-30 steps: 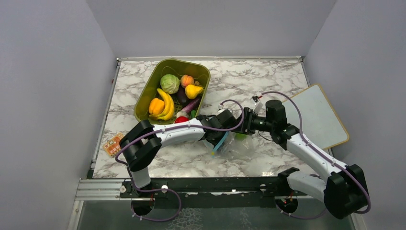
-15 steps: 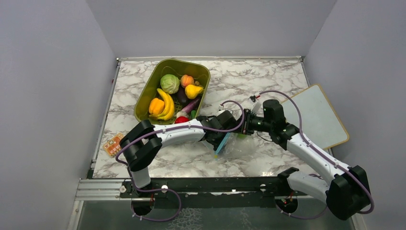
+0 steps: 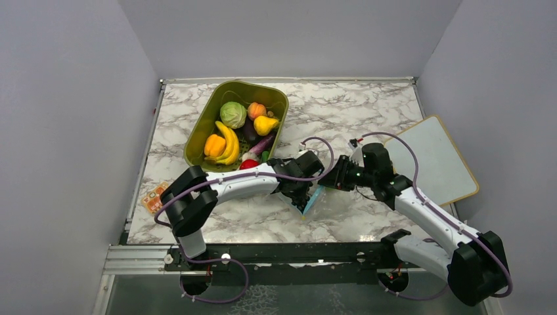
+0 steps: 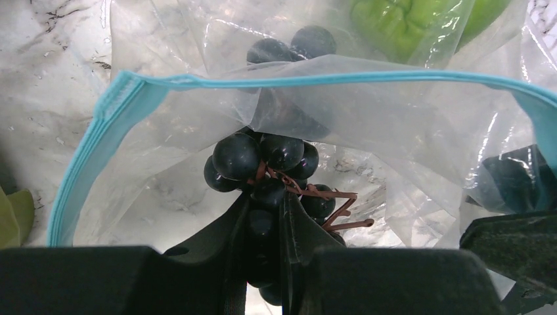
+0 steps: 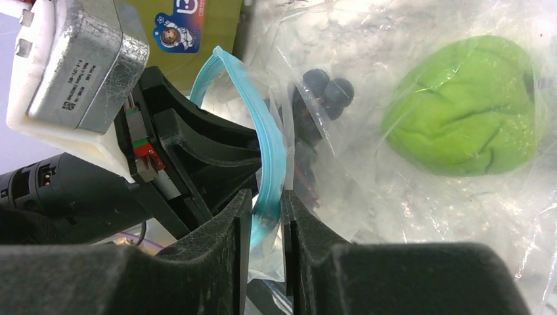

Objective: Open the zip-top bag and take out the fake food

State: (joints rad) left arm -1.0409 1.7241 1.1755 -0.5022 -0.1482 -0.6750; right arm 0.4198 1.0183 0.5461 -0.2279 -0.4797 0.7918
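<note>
On the bench (image 3: pixel 368 111), near the green bin (image 3: pixel 197 139), the zip-top bag (image 3: pixel 322 197) gapes: right jaws pinch its teal zipper strip (image 5: pixel 272 157), left jaws reach inside, pinching dark grapes (image 4: pixel 263 161); a light green piece (image 5: pixel 469 125) lies deeper.

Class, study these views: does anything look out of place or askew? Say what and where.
The white board lies askew, rotated across the right edge of the table and reaching past it. A small orange card sits right at the left edge. Nothing looks spilled or damaged.
</note>
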